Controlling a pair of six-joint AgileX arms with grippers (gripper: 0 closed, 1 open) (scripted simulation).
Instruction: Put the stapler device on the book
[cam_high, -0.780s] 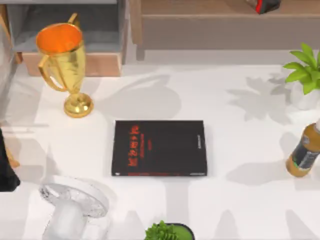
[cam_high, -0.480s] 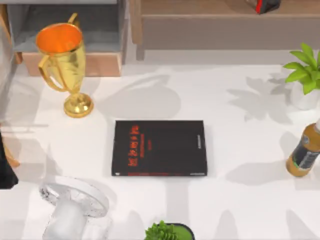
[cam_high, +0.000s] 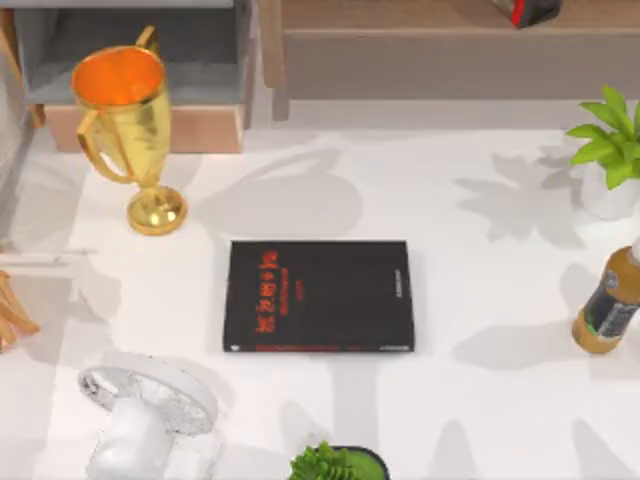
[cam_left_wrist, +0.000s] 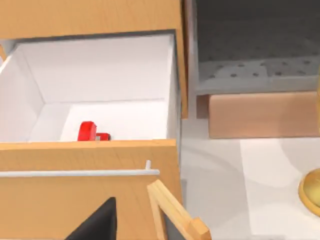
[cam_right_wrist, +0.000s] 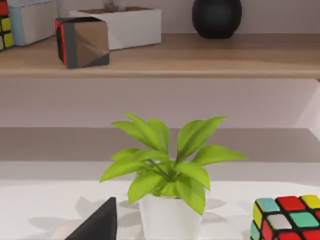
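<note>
Red and glossy, the stapler device (cam_left_wrist: 88, 132) lies on the white floor of an open wooden drawer (cam_left_wrist: 87, 150), near its front wall, seen from my left wrist view. Against the earlier top views, the dark shape at the counter's left edge has gone, leaving pale wooden slats (cam_high: 12, 315) there; nothing else has shifted. On the white counter (cam_high: 480, 400) the book (cam_high: 318, 296) lies flat at the middle, cover up, with bare surface on all four sides. A gold trophy (cam_high: 130, 125) stands well apart to its upper left, a clear fan (cam_high: 140, 415) to its lower left, a bottle (cam_high: 608, 305) at the right edge. I cannot tell whether my left tool or my right tool is open or closed.
</note>
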